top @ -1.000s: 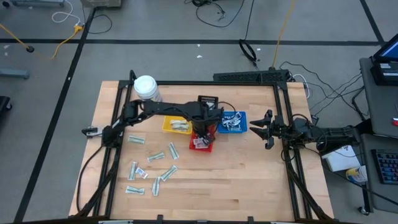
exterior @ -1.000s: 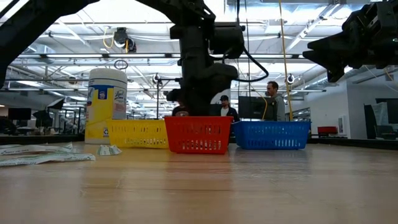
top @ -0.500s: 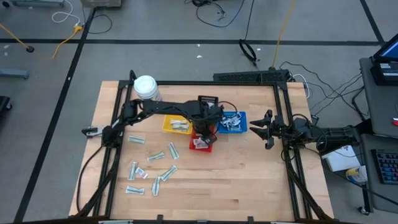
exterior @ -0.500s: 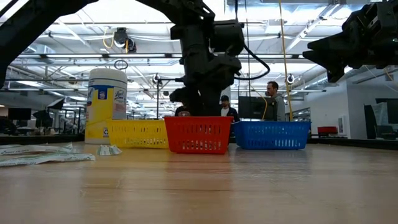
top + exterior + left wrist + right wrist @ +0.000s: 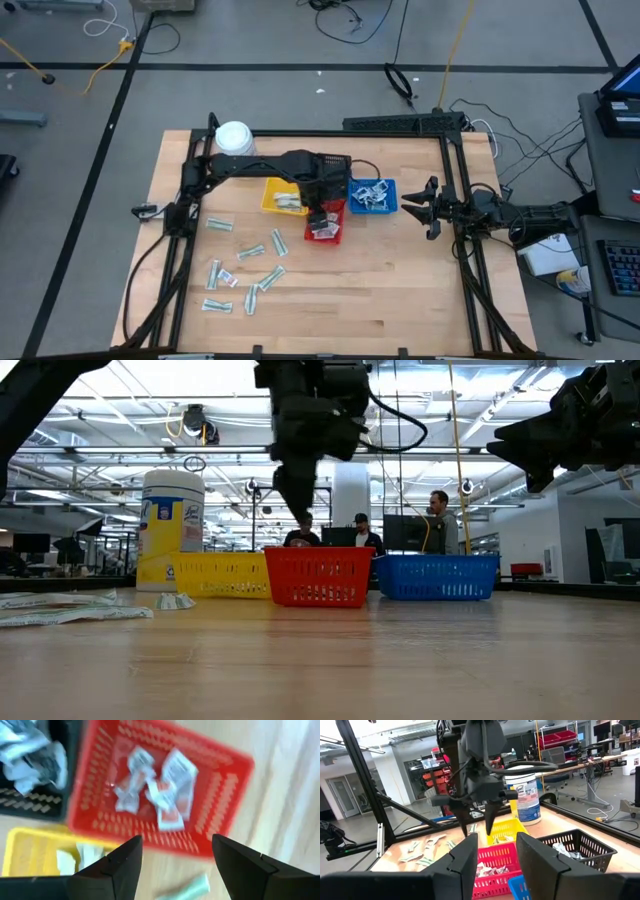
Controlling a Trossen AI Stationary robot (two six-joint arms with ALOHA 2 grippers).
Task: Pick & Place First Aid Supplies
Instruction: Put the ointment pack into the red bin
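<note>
My left gripper (image 5: 175, 855) hangs open above the red tray (image 5: 324, 225), with nothing between its fingers; in the low view my left gripper (image 5: 300, 510) stands clear above the tray's rim (image 5: 318, 550). Several white packets with red marks (image 5: 160, 790) lie in the red tray. More first aid supplies lie loose on the table's left near part (image 5: 245, 265). One pale green wrapper (image 5: 187, 887) lies on the wood beside the red tray. My right gripper (image 5: 420, 207) waits open at the table's right, above the wood.
A yellow tray (image 5: 283, 200) with pale wrappers sits left of the red one, a blue tray (image 5: 374, 197) with packets right of it. A black tray (image 5: 575, 847) with white packets stands farther back. A white jar (image 5: 233, 140) stands at the far left. People stand in the room behind (image 5: 437, 520).
My left gripper, which stood low in the red tray with its fingers shut, has opened and then risen clear above the tray, shifting a little toward the table's left edge.
</note>
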